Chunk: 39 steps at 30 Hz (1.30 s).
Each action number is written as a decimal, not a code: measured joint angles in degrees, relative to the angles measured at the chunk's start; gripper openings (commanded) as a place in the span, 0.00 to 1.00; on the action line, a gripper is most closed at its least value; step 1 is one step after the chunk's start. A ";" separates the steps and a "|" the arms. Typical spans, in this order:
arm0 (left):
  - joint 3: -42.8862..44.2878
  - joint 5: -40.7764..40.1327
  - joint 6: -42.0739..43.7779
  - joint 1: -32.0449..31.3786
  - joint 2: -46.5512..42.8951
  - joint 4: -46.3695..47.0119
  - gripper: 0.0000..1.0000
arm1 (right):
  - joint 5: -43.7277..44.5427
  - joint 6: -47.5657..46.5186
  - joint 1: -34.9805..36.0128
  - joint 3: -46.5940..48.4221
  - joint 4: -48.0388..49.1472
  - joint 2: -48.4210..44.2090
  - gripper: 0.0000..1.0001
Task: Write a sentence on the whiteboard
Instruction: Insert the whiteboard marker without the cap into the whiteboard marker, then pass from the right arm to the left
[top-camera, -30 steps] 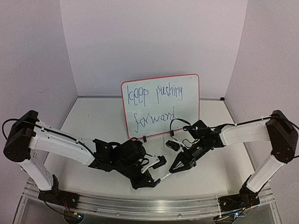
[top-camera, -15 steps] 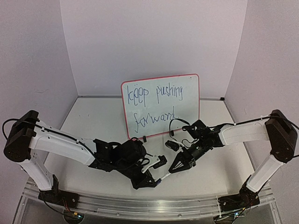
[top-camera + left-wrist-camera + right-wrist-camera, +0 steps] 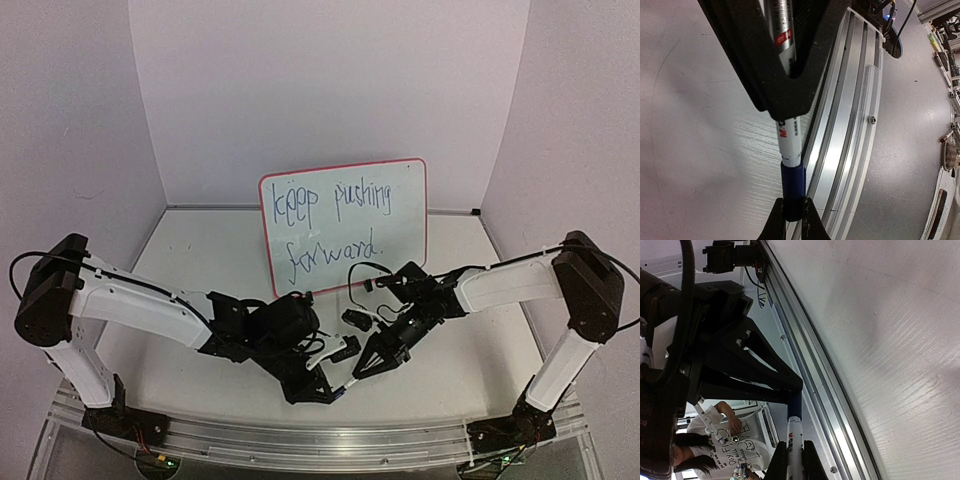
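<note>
On the left, we see the left gripper (image 3: 322, 388) low over the table (image 3: 200, 260) near its front edge. Its jaws are closed on the blue cap (image 3: 792, 187) of a marker (image 3: 347, 382), and our left wrist view shows both tips pinching that cap from either side. From there the marker's white barrel runs rightward and a little away from the arm bases, so its long axis lies along the line joining the two grippers. Behind it, well apart from both grippers, the whiteboard (image 3: 405, 265) stands nearly upright toward the back of the table, roughly midway between the arms. The sentence (image 3: 330, 252) on it reads "keep pushing forward." in two blue lines, full stop included. Further right, the right gripper (image 3: 365, 365) has its jaws closed around the white barrel; our right wrist view shows the barrel running up from between its tips to the cap. Each arm thus holds one end, cap to the left and barrel to the right, and the cap end is the nearer to the arm bases. We judge the writing done and the cap to be the step in hand, though we cannot tell whether it is fully seated. The next move turns on that shared axis: any push or pull should run along the marker, because a sideways drift could twist the barrel in the jaws.
</note>
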 measured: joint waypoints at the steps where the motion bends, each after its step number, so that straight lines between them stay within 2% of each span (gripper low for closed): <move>1: 0.00 0.43 -0.02 0.23 0.00 -0.02 0.00 | 0.05 -0.07 0.07 0.19 0.01 0.10 0.00; 17: 0.66 6.06 -0.88 2.92 0.04 -0.09 0.02 | -0.99 -0.06 0.13 0.57 1.23 0.10 0.00; 23: 0.61 6.49 -1.22 3.94 -0.39 0.31 0.35 | -0.27 -0.07 0.13 0.56 2.16 -0.71 0.00; 27: -0.05 4.20 -1.83 5.11 -4.56 3.13 0.56 | -0.64 -0.11 0.53 0.54 2.60 -1.27 0.00; 31: -2.91 2.04 -2.78 5.60 -11.70 3.44 0.69 | -1.26 -0.12 -0.20 0.31 3.20 -1.43 0.00; 34: -4.68 1.27 -3.35 5.60 -15.37 2.50 0.74 | -1.87 -0.10 -1.92 0.24 3.40 -1.86 0.00; 39: -6.41 2.84 -6.30 5.89 -16.16 3.00 0.80 | -1.98 0.33 -3.73 0.24 3.66 -4.28 0.00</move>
